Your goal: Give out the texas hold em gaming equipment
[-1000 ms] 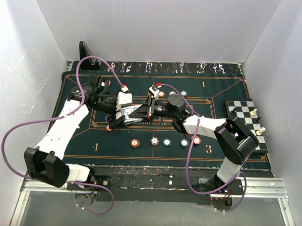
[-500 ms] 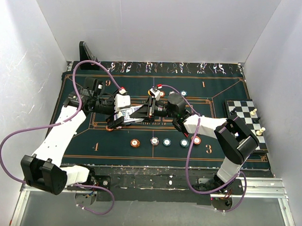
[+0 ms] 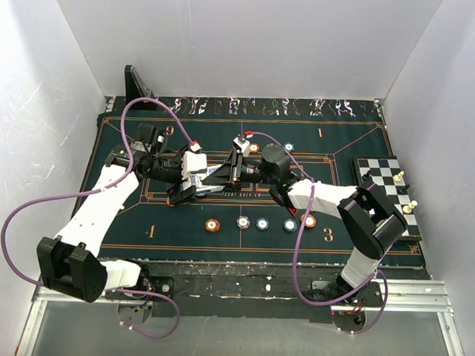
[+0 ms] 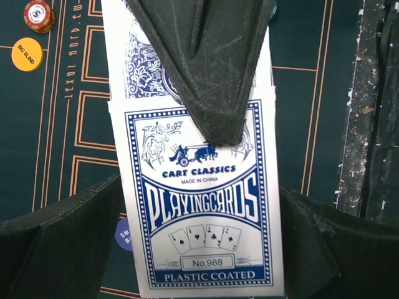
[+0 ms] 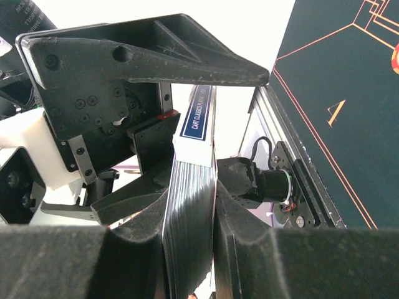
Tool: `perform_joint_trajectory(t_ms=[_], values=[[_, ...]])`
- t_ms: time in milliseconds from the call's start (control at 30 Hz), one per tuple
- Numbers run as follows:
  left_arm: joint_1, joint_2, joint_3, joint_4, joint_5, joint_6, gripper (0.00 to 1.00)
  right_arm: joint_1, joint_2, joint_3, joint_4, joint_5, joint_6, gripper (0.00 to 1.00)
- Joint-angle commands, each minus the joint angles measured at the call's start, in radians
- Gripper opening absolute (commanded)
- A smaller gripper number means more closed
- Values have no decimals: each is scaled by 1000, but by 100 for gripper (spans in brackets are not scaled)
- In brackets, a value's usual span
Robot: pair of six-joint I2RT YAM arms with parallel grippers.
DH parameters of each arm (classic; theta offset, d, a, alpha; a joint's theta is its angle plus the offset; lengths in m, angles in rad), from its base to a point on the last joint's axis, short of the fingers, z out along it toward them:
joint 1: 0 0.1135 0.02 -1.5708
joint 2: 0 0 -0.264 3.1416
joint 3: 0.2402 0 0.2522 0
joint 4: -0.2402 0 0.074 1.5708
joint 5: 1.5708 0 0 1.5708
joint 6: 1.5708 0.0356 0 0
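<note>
The green poker felt [image 3: 181, 240] fills the table, with the chessboard [image 3: 384, 183] on its right edge and the black wedge stand [image 3: 136, 82] at the far left corner, neither of them my business. My two arms meet over the middle of the felt. My left gripper [image 4: 201, 187] stands wide, a finger along each long edge of the playing-card box [image 4: 199, 249]; I cannot tell whether the pads press it or only bracket it. My right gripper [image 5: 192, 196] is clamped on the deck [image 4: 142, 70], which sticks partway out of the box's open end, above the felt. By my judgement the job is barely begun: no card lies on the felt, and five poker chips [image 3: 243, 222] sit in a row near my bases, between the printed 4 and 3 (bunched, not shared out). Under my left wrist are a red chip [image 4: 38, 14], a yellow big-blind chip [image 4: 27, 54] and a blue chip [image 4: 123, 233] half hidden by the box. Card faces and count are out of sight, and my arms cover part of the centre.
</note>
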Motion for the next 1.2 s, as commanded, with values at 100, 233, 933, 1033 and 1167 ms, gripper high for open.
perform_joint_trajectory(t_ms=[100,233,933,1033,1167], values=[[5,-23,-7,46,7,0,79,18,-15,68,-4,-7,-13,24],[6,-34,-10,46,9,7,73,20,-11,70,-14,-6,-17,23],[8,-1,2,-83,47,62,8,23,-10,65,-31,-18,-29,30],[6,-14,-18,-69,58,48,2,23,-13,68,-39,-21,-36,31],[5,-18,-28,-61,67,19,0,23,-14,72,-43,-29,-39,37]])
